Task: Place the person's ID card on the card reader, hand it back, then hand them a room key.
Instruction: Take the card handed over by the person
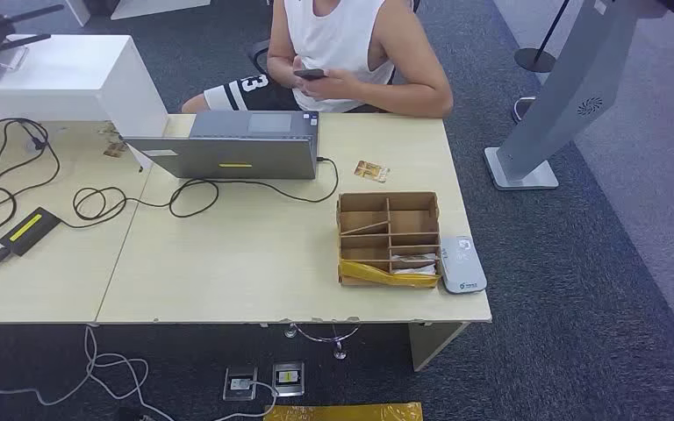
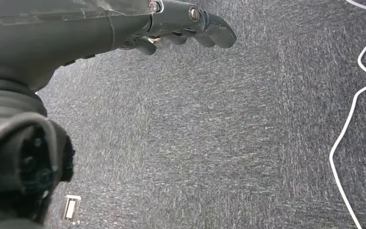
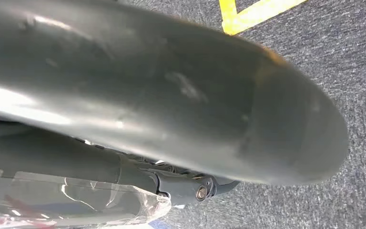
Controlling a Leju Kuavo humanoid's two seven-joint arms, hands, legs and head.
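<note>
The ID card lies on the bench at 1 o'clock, past the box. The card reader hugs the bench's edge, so a bump could knock it off. The left hand hangs with fingers loosely spread, holding nothing. I cannot tell how the right hand's fingers are.

The head view is bright and evenly lit, with soft short shadows under the table edge. The carpet in the left wrist view is sharp. In the right wrist view, the right hand is very close, blurred, with pale glare.
</note>
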